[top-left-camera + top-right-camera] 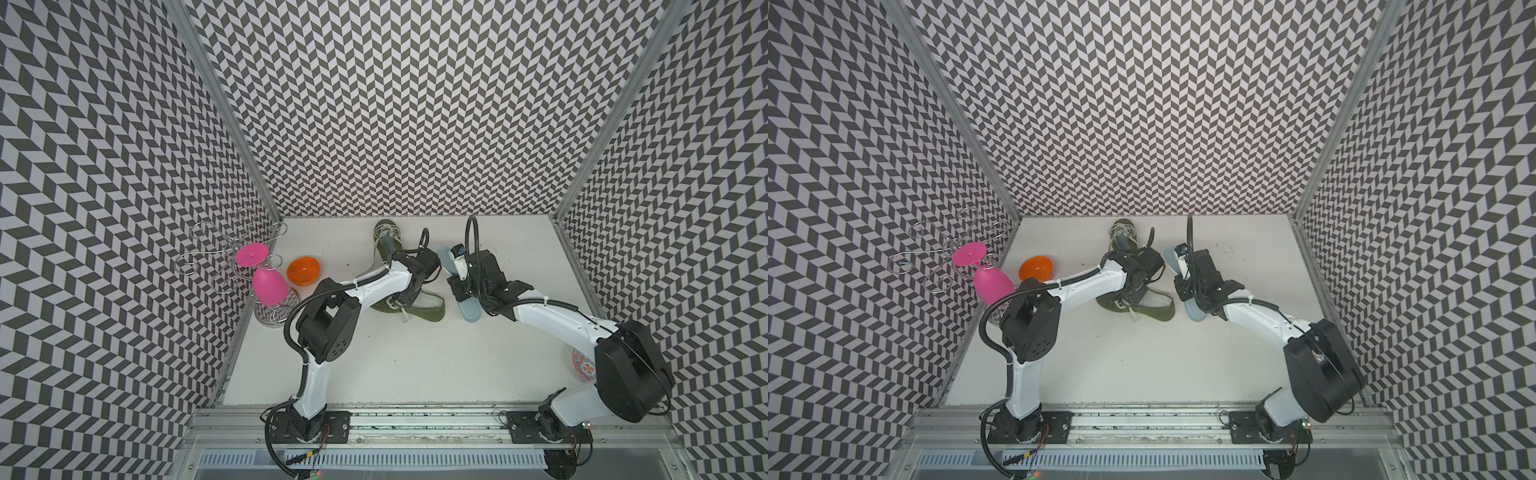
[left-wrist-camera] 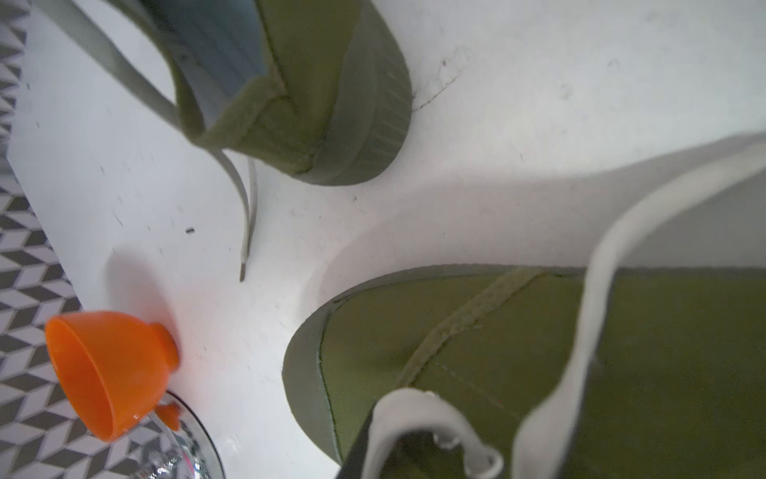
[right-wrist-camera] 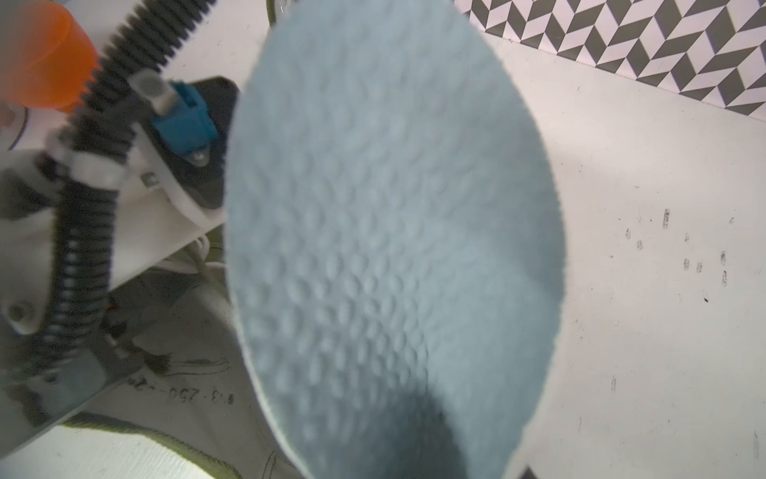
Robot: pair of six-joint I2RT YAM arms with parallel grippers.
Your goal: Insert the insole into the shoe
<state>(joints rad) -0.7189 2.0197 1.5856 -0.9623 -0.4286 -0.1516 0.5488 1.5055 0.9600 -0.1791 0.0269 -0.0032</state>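
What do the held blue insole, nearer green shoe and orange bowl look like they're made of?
The insole: likely soft foam, matte blue, dimpled. The nearer green shoe: apparently canvas, visible weave and stitching, with a matte, rubbery-looking sole band. The orange bowl: probably plastic, smooth, slightly glossy.

White tabletop (image 1: 415, 365), as I see it in both top views. By the back wall stands the far olive shoe (image 1: 386, 239). The near olive shoe (image 1: 426, 311) sits upright toward the middle. Toward the left wall, a tilted orange bowl (image 1: 303, 271) sits just beside the wire rack base (image 1: 270, 321). At the right edge is a patterned round object (image 1: 582, 370), partly hidden from me.
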